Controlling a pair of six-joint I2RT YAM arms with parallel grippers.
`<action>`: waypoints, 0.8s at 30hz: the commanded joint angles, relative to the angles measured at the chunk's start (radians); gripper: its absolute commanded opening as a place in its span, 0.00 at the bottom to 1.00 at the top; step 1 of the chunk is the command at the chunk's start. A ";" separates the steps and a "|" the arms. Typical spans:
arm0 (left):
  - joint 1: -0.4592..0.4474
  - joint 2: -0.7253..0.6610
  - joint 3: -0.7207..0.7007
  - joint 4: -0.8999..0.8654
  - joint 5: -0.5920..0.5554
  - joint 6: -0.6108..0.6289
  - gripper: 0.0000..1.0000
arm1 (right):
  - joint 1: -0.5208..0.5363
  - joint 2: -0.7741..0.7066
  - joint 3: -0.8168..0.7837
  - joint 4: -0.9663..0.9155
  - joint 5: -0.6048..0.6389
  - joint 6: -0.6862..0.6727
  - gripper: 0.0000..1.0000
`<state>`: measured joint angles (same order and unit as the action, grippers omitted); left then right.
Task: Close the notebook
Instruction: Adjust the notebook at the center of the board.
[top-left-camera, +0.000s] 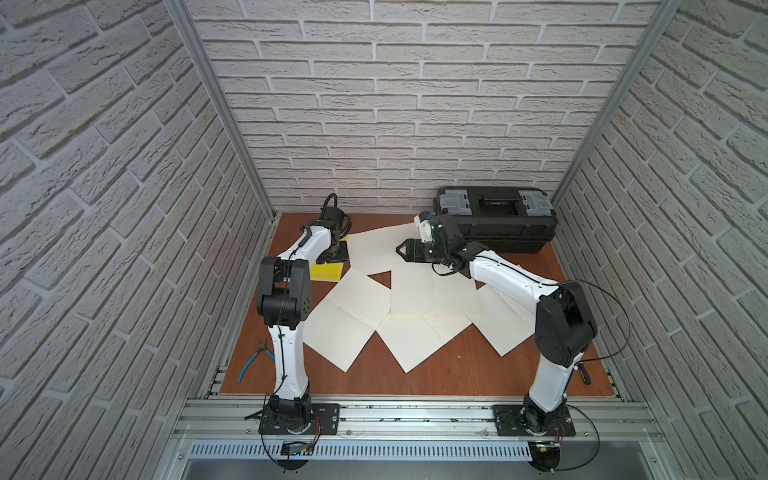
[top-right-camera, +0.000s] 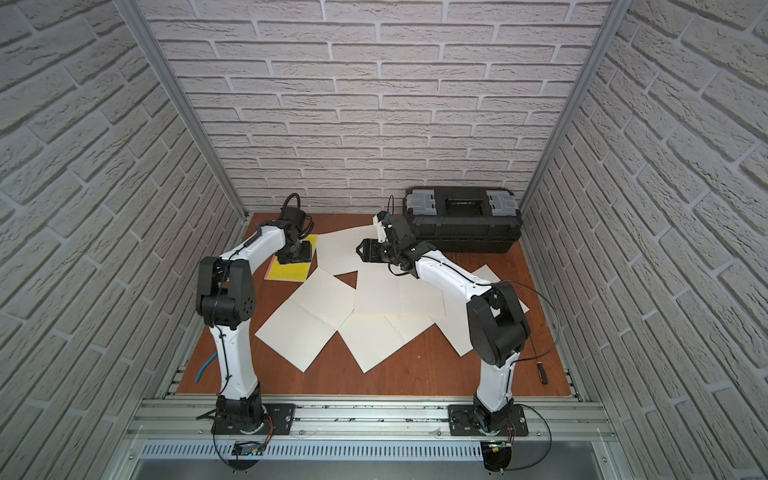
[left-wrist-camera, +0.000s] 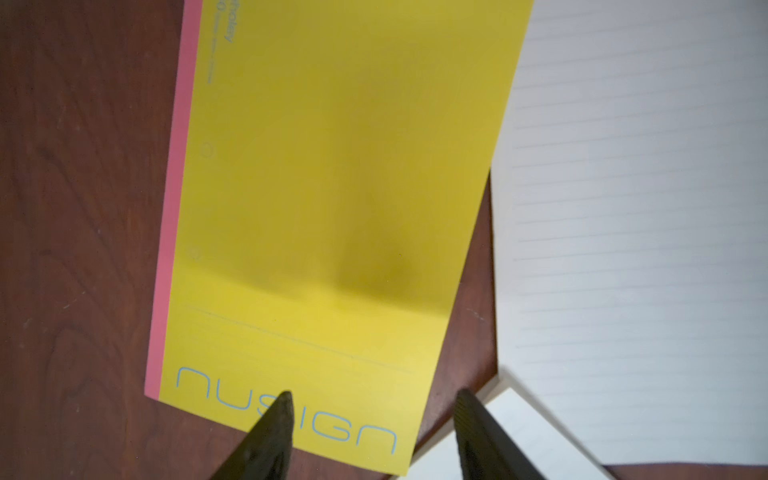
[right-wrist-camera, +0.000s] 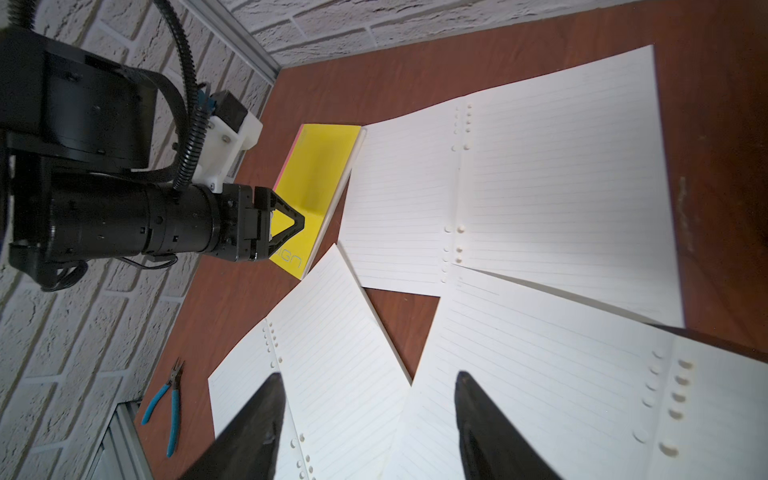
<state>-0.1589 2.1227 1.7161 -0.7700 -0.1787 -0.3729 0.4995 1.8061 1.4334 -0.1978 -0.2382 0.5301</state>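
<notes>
Brown desk (top-left-camera: 415, 374), brick-papered walls (top-left-camera: 415, 124). Yellow notebook (left-wrist-camera: 332, 187) lay shut by far left corner, left jaws apart just above it, empty. Right jaws apart, empty, over open lined notebooks (top-left-camera: 432, 291) crowding mid-desk. Toolbox (top-left-camera: 494, 220) far right corner; pliers (right-wrist-camera: 176, 395) left edge.

Yellow notebook (top-left-camera: 327, 274): one, closed. Open lined notebooks: five, overlapping. Black toolbox (top-left-camera: 494, 226): one. Blue-handled pliers (right-wrist-camera: 174, 386): one pair. Screwdriver (top-right-camera: 541, 375): one. Robot arms (top-left-camera: 286, 332): two.

Lighting was even and moderately bright. A soft shadow lay on the notebook (left-wrist-camera: 332, 187) just ahead of the left gripper (left-wrist-camera: 370, 415); its fingertips (left-wrist-camera: 278, 428) were blurred. Both top views bowed at edges.
</notes>
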 joint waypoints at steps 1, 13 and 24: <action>-0.014 0.027 0.035 -0.031 -0.036 0.040 0.62 | 0.001 -0.078 -0.053 0.012 0.016 -0.030 0.66; -0.025 0.077 0.060 -0.025 -0.027 0.042 0.62 | -0.012 -0.105 -0.125 0.038 0.001 0.002 0.66; -0.020 0.117 0.102 -0.030 -0.014 0.025 0.61 | -0.018 -0.119 -0.128 0.027 0.003 -0.001 0.66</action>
<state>-0.1799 2.2162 1.7786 -0.7811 -0.1932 -0.3519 0.4866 1.7260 1.3067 -0.1974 -0.2295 0.5243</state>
